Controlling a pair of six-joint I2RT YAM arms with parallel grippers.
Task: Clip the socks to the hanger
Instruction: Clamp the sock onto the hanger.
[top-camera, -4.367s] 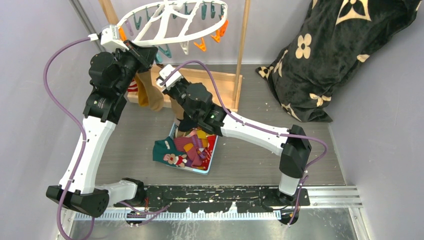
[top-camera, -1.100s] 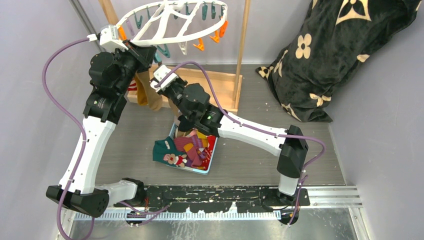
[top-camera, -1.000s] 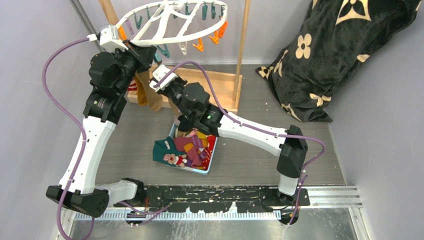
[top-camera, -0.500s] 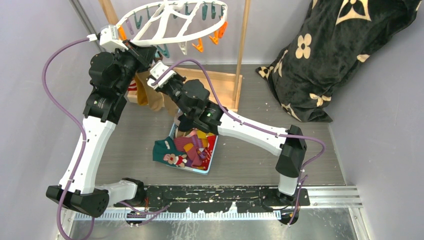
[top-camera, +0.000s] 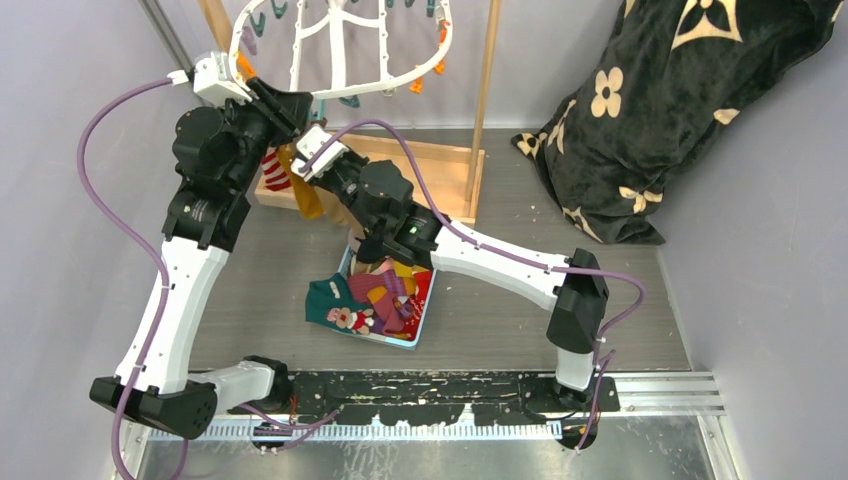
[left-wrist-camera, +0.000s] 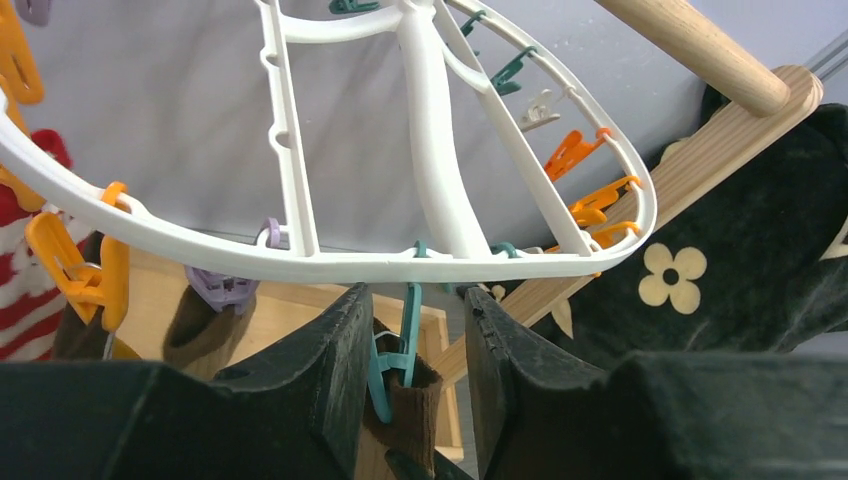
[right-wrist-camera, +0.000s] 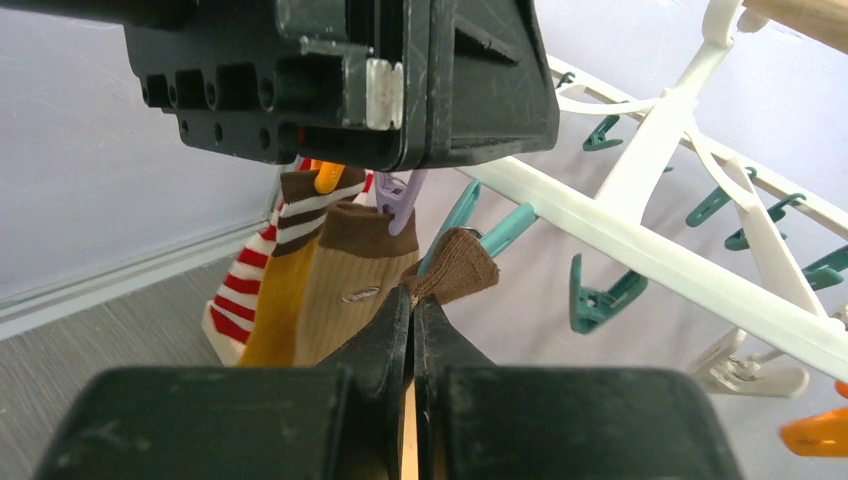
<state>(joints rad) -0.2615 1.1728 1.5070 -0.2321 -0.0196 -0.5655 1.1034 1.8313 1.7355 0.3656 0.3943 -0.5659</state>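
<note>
The white hanger hangs tilted at the top of the overhead view. My left gripper is open just under its rim, fingers either side of a teal clip. That clip bites the cuff of a brown sock. My right gripper is shut on the same brown sock from below. Beside it hang a red-white striped sock, a mustard sock and a tan-brown sock under a purple clip.
A pale blue tray holds several loose socks in the middle of the floor. The wooden stand frame rises behind the arms. A black flower-patterned blanket lies heaped at the right.
My left gripper's jaws have parted and let go of the teal clip, which now holds the brown sock. The hanger has swung and tilted. The right gripper crept up and left, still shut.
</note>
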